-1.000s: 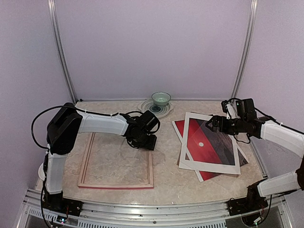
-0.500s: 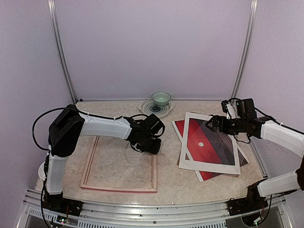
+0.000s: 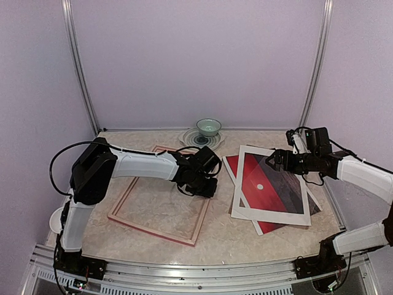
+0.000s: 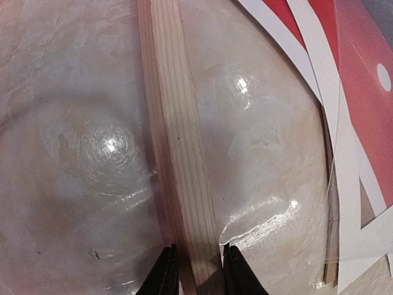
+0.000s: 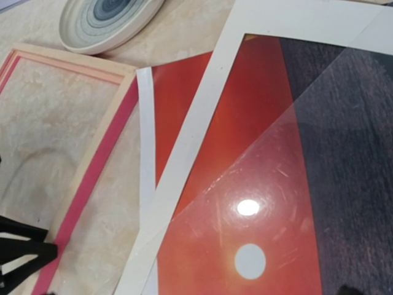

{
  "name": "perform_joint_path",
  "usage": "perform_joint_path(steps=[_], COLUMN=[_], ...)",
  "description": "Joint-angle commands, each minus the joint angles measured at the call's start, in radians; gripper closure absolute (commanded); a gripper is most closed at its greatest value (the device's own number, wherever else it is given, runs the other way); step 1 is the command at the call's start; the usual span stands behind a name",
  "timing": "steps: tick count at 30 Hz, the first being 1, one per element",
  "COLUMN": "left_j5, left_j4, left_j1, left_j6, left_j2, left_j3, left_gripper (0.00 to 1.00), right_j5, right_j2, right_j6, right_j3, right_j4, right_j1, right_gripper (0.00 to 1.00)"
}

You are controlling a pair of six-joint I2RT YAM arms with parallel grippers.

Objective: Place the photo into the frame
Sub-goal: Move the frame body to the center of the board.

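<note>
Clenched on one long pale-wood rail, the left hand (image 4: 195, 273) grips the large thin-railed picture frame (image 3: 153, 229), which is bright pink-red along its edges. In the wrist view both black fingertips press the sides of that strip. The left arm sweeps from the lower left of the overhead view across the frame's far corner, with its shoulder link raised, its white forearm roughly level and its wrist bent down toward the marbled beige counter (image 3: 227, 232). The frame sits askew on the left-centre of the counter. At the right of the overhead view the right hand (image 3: 274, 161) is held at the far edge of a white mat border (image 3: 270, 216), its arm folded in from the right side. Its fingers are parted wide. The large rectangular sunset print (image 3: 253, 175) lies right of centre under that mat, outside the frame, its red sky and white sun dot showing through the opening.
</note>
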Motion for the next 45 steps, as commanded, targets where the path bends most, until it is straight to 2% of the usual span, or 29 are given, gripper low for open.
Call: perform_joint_path(steps=[1, 34, 40, 45], left_j5=[0.000, 0.063, 0.046, -0.019], left_j4=[0.007, 0.072, 0.073, 0.091], left_j1=[0.008, 0.079, 0.078, 0.073], left_j6=[-0.002, -0.187, -0.234, -0.247], left_j2=[0.046, 0.169, 0.166, 0.084], left_j3=[0.044, 0.246, 0.241, 0.140], left_gripper=[0.75, 0.73, 0.62, 0.50], right_j5=[-0.002, 0.010, 0.011, 0.024], right_j2=[-0.001, 0.002, 0.001, 0.000], right_j6=[0.006, 0.024, 0.025, 0.022], right_j3=[0.016, -0.004, -0.008, -0.009], right_j4=[-0.015, -0.004, -0.004, -0.012], right_j1=[0.011, 0.012, 0.012, 0.012], right_gripper=[0.01, 0.01, 0.01, 0.01])
